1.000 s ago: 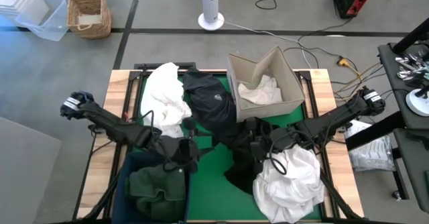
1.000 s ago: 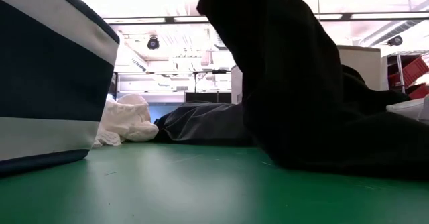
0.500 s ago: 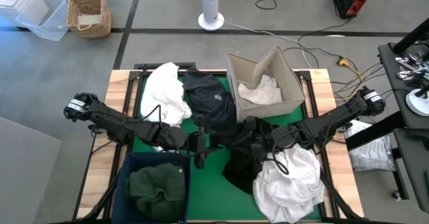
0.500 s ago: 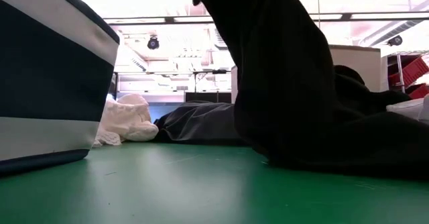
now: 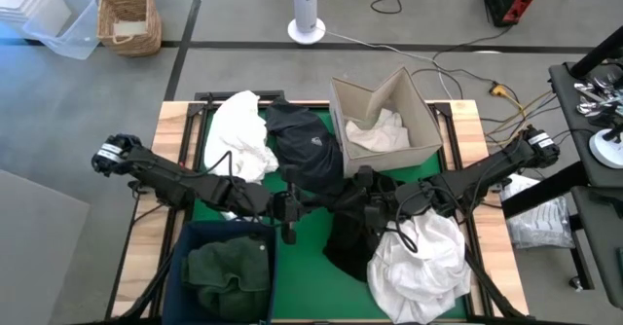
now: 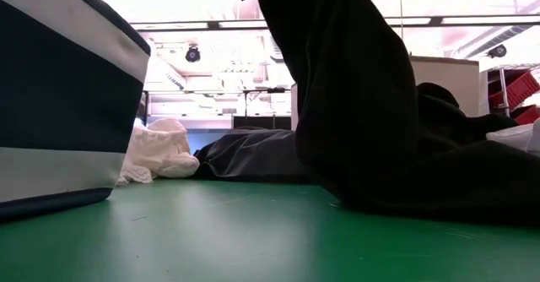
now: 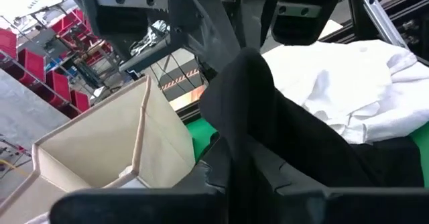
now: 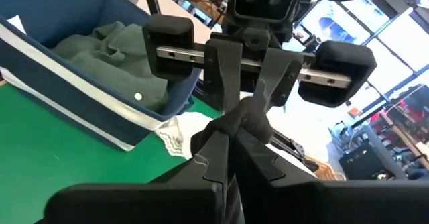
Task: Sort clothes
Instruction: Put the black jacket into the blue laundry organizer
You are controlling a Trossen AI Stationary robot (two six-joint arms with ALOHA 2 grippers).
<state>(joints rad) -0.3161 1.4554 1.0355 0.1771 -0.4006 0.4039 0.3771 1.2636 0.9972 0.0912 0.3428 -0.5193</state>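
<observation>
Black garment [image 5: 348, 242] pinched by left hand [image 5: 310, 206] and right hand [image 5: 336, 206].

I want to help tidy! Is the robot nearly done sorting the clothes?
Partly. A dark green garment lies in the navy bin, white cloth in the cardboard box. Left gripper and right gripper both pinch the black garment. Two white piles and a navy garment remain.

On the tabletop [image 5: 170, 130] a cardboard box [image 5: 425, 128] stands at the far right with a garment [image 5: 375, 130] inside, and a fabric bin [image 5: 195, 235] at the near left holds another garment [image 5: 226, 276]. Two garments [image 5: 238, 135] lie side by side at the far middle. One more [image 5: 419, 262] lies near right.
</observation>
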